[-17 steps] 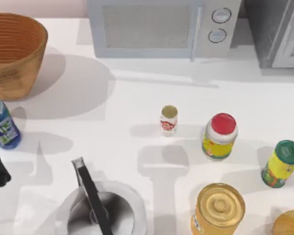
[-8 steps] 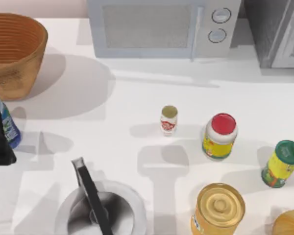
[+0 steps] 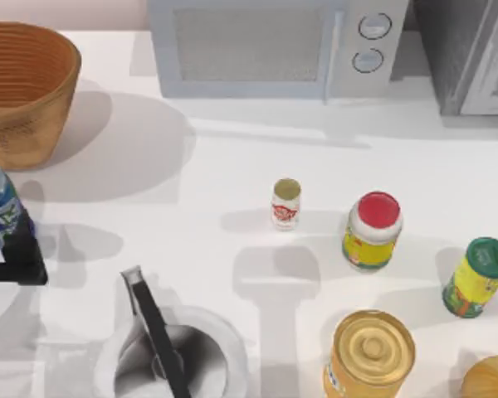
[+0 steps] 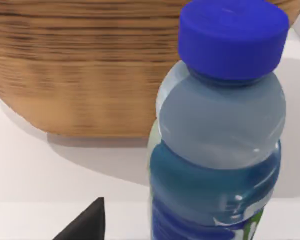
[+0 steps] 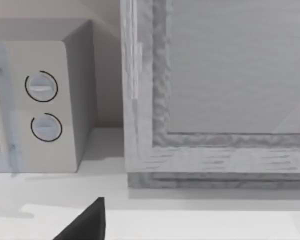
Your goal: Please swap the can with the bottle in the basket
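From above, the bottle [image 3: 0, 204] is seen upright on the tabletop [image 3: 232, 157] just in front of the basket [image 3: 25, 83], with the left claw [image 3: 17, 264] just before it on the side away from the basket; whether the claw is wide or narrow cannot be told. The can [image 3: 286, 203] stands upright, well apart from the basket. In the left wrist view, the bottle [image 4: 220, 130] is seen close ahead, cap up and long axis vertical, the basket [image 4: 80, 70] behind it. In the right wrist view, a microwave [image 5: 40, 100] is faced.

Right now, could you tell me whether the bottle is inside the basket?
No, the bottle stands on the table outside the basket, at the top view's left edge near the left gripper.
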Available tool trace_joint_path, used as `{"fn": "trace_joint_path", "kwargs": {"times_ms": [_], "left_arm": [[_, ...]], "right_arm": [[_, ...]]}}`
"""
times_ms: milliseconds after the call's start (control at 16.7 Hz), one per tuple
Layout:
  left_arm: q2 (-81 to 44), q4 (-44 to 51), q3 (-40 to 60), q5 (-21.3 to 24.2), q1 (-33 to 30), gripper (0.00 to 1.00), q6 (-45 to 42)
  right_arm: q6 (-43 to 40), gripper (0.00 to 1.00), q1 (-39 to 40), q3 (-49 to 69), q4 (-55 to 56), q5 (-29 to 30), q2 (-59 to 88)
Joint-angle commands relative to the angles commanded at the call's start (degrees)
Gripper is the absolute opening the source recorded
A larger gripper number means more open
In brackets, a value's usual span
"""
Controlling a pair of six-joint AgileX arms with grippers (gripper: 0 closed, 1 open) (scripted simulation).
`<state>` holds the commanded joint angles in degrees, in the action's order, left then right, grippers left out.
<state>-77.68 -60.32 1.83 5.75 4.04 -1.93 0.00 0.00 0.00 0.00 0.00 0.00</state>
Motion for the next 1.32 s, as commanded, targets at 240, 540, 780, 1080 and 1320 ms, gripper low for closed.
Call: {"fn": "trace_joint_path", "kwargs": {"times_ms": [240, 540, 780, 1080, 1320], "left_arm": [[-14.2, -11.9, 0.7, 1.0, 0.9, 1.00, -0.4], [-19.5, -17.3, 1.3, 1.4, 1.4, 1.00, -0.6], [-19.6, -17.2, 1.2, 1.3, 1.1, 1.00, -0.6], [-27.0, -18.2, 7.9, 0.5, 0.4, 1.00, -0.4], [-33.2, -18.6, 13.7, -0.1, -0.5, 1.00, -0.1]], "right_arm": [[0.0, 1.00, 0.0, 0.0, 0.0, 0.0, 0.0], [0.0, 1.00, 0.0, 0.0, 0.0, 0.0, 0.0], [0.0, 1.00, 0.0, 0.0, 0.0, 0.0, 0.0], [0.0, 1.00, 0.0, 0.0, 0.0, 0.0, 0.0], [0.0, 1.00, 0.0, 0.0, 0.0, 0.0, 0.0]]}}
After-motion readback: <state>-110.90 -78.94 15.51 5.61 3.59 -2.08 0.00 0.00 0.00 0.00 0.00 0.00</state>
